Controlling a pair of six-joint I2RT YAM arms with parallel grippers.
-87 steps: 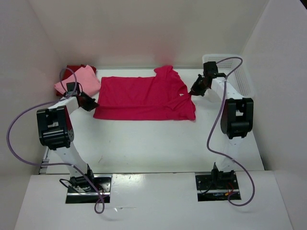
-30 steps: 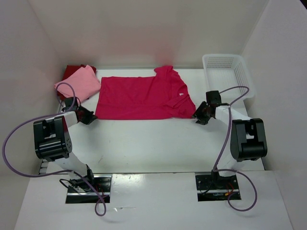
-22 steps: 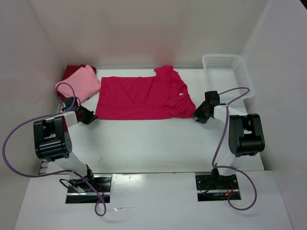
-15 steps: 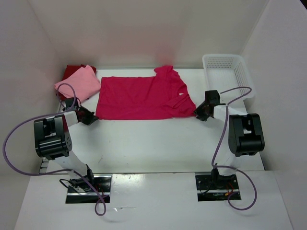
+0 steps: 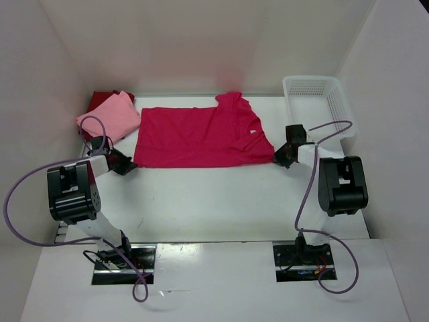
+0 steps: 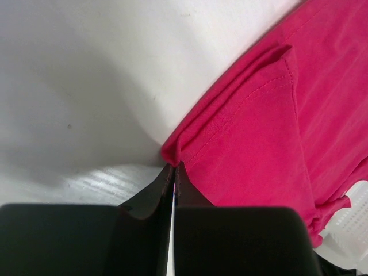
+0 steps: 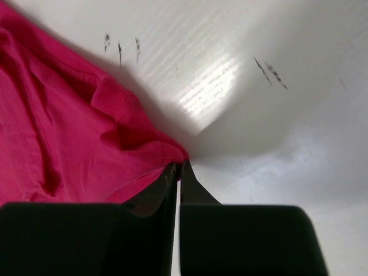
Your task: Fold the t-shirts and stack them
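Since the fold likely needs both near corners lifted together, left gripper and right gripper each sit clamped on a corner of the crimson t-shirt, cloth lying beyond the tips.

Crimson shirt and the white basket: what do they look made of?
The crimson shirt looks like soft knit cloth, likely cotton jersey, with a matte finish. It lies limp in folds, and the left wrist view shows a stitched hem. The exact fibre cannot be told. The white basket is probably moulded plastic, slightly glossy, with rigid walls pierced by a regular mesh of small holes.
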